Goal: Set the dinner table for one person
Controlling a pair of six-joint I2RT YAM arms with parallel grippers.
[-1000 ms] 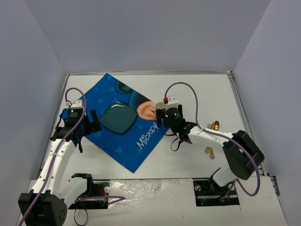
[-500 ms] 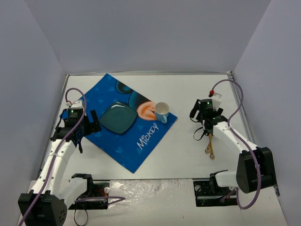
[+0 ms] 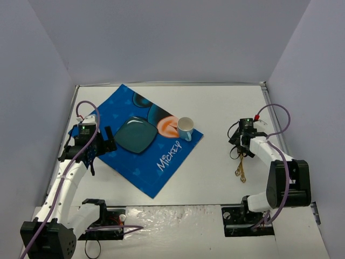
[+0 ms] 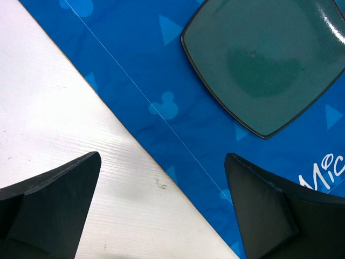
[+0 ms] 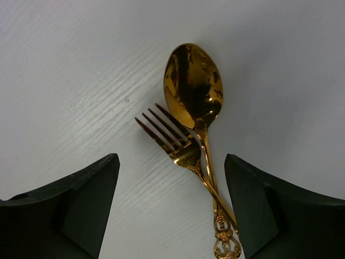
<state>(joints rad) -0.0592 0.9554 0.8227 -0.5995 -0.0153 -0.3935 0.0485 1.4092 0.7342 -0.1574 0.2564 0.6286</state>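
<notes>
The white dinner table [image 3: 215, 102] carries a blue Mickey placemat [image 3: 141, 164] at the left. On the mat sit a teal square plate [image 3: 135, 135] and a white cup [image 3: 185, 127]. A gold spoon [image 5: 192, 86] and gold fork [image 5: 173, 141] lie crossed on the bare table at the right, their handles [image 3: 240, 170] showing from above. My right gripper [image 3: 241, 150] hangs open just over them [image 5: 171, 157], the cutlery between its jaws and untouched. My left gripper [image 3: 99, 148] is wide open over the mat's left edge [image 4: 163, 157], near the plate [image 4: 264, 59], holding nothing.
Grey walls enclose the table on three sides, with a metal rail [image 3: 276, 127] along the right edge. Both arm bases [image 3: 248, 216] sit at the near edge. The mat's corner [image 3: 153, 195] reaches close to the front.
My right arm has swung right, from the cup on the placemat to over the fork and spoon. The cup stays standing on the mat. The left arm has not moved.
</notes>
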